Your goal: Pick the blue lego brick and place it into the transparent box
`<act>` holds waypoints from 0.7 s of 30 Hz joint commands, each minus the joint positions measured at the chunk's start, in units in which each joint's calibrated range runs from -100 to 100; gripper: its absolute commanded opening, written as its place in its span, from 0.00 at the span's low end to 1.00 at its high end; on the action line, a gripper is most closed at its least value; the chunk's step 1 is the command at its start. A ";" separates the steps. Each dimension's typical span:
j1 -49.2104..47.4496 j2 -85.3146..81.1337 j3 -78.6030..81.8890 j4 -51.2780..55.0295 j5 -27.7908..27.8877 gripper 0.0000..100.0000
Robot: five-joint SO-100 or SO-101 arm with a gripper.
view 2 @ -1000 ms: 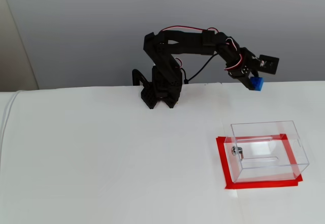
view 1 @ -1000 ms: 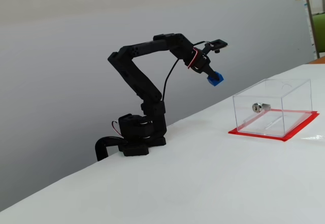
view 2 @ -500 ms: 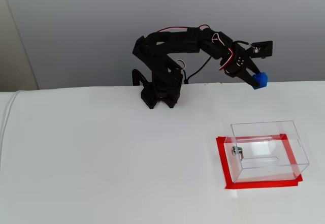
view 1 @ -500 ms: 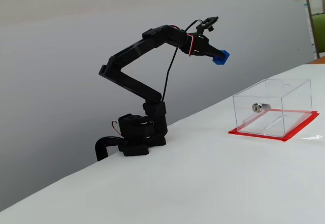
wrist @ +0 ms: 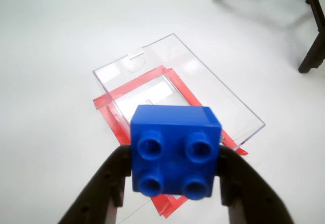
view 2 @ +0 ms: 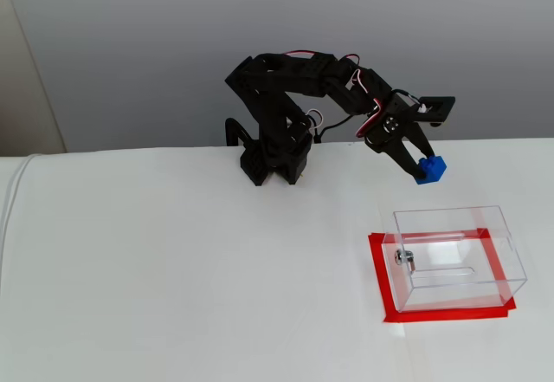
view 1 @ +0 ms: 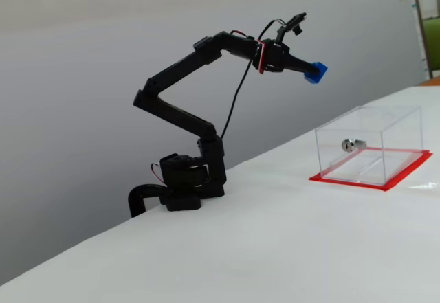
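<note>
My gripper [wrist: 175,170] is shut on the blue lego brick [wrist: 175,150], its four studs facing the wrist camera. The black fingers [wrist: 109,183] press on both sides of it. In both fixed views the arm holds the brick [view 1: 315,72] [view 2: 429,170] high in the air, short of the transparent box [view 1: 371,145] [view 2: 454,256]. The box is clear, stands on a red tape outline [view 2: 381,278] and carries a small silver lock part [view 1: 348,145] [view 2: 403,257]. In the wrist view the box [wrist: 213,87] lies below and beyond the brick.
The arm's black base [view 1: 182,186] [view 2: 273,161] is at the table's back edge. Black stand legs [wrist: 312,46] show at the top right of the wrist view. The white table [view 2: 173,287] spreads around the box.
</note>
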 commanded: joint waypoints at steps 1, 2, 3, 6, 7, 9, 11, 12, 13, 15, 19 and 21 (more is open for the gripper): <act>3.62 -0.77 -1.25 -0.65 0.29 0.09; 4.28 -0.77 -1.25 -0.74 0.29 0.09; 4.80 -0.68 -1.25 -0.74 0.24 0.09; 6.57 1.61 -1.43 -0.92 0.14 0.09; 6.87 2.88 -1.52 -1.70 0.14 0.09; 7.09 5.43 -1.97 -3.79 0.08 0.09; 7.17 8.14 -2.24 -6.57 0.08 0.09; 7.17 9.42 -2.24 -8.31 0.08 0.09; 7.09 10.52 -2.24 -9.71 0.08 0.09; 6.94 12.47 -2.24 -12.58 0.08 0.09; 6.72 16.20 -2.24 -17.89 0.08 0.09; 6.65 17.82 -2.33 -19.80 0.08 0.09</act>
